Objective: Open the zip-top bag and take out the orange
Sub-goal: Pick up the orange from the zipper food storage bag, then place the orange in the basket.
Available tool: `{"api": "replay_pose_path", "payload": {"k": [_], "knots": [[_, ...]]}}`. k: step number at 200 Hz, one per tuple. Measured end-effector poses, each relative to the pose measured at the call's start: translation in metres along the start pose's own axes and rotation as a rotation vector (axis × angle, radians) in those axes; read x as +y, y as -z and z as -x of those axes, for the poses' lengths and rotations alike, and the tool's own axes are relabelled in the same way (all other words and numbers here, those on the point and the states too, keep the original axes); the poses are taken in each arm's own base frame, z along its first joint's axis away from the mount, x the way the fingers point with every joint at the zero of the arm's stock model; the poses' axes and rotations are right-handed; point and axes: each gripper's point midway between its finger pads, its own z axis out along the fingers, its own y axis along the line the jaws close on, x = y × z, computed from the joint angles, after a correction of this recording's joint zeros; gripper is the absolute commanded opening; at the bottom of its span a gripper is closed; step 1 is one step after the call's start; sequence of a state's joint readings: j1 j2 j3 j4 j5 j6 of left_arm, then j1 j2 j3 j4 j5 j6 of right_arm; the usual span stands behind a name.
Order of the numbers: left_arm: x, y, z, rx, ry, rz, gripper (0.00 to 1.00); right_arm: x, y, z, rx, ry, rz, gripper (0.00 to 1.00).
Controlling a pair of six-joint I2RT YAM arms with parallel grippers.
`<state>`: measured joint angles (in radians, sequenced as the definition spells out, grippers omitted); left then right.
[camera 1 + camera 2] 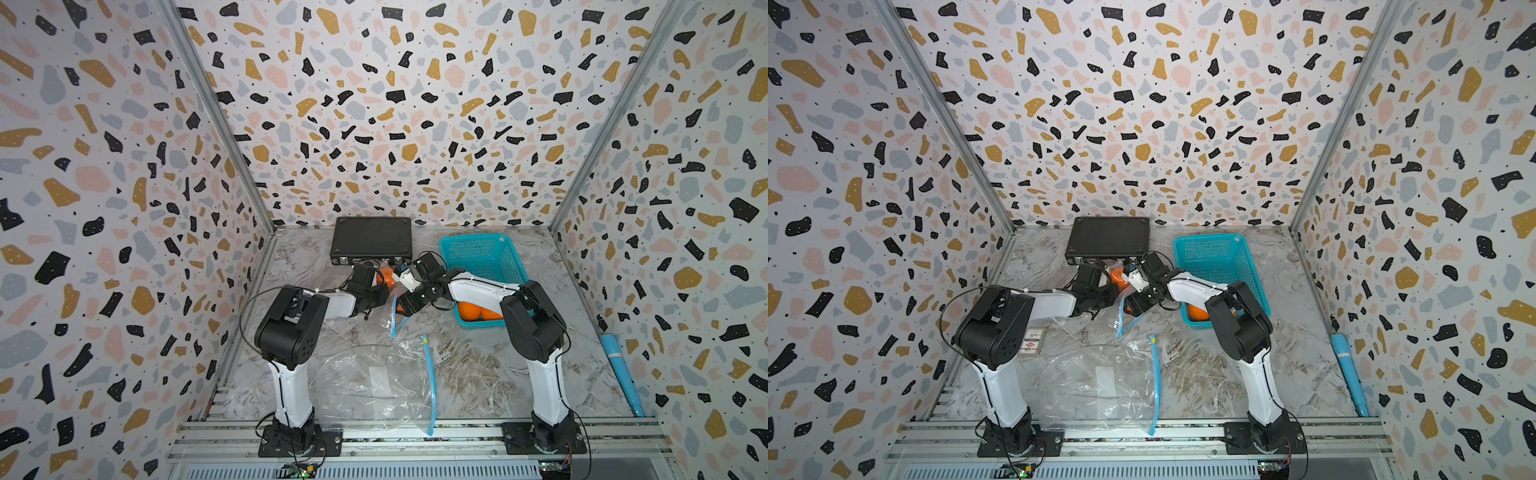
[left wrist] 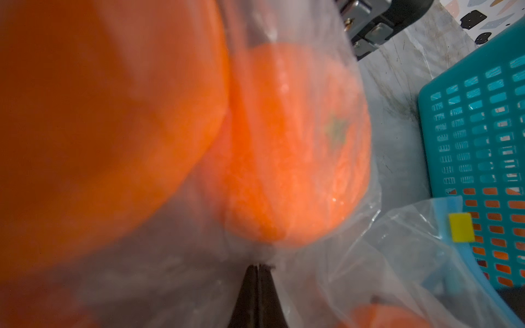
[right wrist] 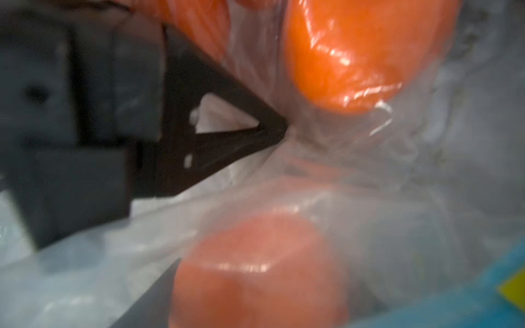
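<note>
The clear zip-top bag point(image 1: 395, 326) with its blue zip strip lies mid-table between both arms and holds several oranges. My left gripper point(image 2: 258, 267) is shut, pinching the bag's plastic just below an orange point(image 2: 298, 142). In both top views it sits left of the bag point(image 1: 1121, 328). My right gripper point(image 1: 405, 307) reaches into the bag from the right. In the right wrist view an orange point(image 3: 255, 269) fills the space between its jaws, one dark finger point(image 3: 153, 292) against its side. The yellow slider point(image 2: 460, 227) sits on the zip strip.
A teal basket point(image 1: 482, 249) with oranges point(image 1: 469, 311) stands right of the bag. A black box point(image 1: 371, 239) sits at the back wall. An empty clear zip bag point(image 1: 374, 382) lies at the front. A blue tube point(image 1: 619, 374) lies by the right wall, a small card point(image 1: 1032, 341) near the left arm.
</note>
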<state>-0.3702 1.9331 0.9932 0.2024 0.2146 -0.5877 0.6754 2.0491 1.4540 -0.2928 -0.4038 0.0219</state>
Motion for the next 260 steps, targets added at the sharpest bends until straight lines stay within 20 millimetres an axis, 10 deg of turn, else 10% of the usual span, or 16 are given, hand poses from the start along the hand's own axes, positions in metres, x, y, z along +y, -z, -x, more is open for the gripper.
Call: {"api": "replay_pose_path", "payload": {"k": [59,111,156,260], "knots": [[0.006,0.001,0.005,-0.008,0.015,0.005,0.00,0.025,0.061,0.029,-0.122,-0.013,0.074,0.72],[0.008,0.014,0.001,0.022,0.040,0.020,0.00,0.019,0.089,0.010,-0.106,-0.073,0.053,0.72],[-0.029,0.057,0.025,-0.052,0.027,-0.066,0.68,0.015,0.156,0.027,-0.221,-0.076,-0.011,0.72],[-0.187,0.120,-0.005,-0.076,-0.242,-0.425,0.84,-0.152,0.210,-0.026,-0.205,-0.458,-0.496,0.73]]}}
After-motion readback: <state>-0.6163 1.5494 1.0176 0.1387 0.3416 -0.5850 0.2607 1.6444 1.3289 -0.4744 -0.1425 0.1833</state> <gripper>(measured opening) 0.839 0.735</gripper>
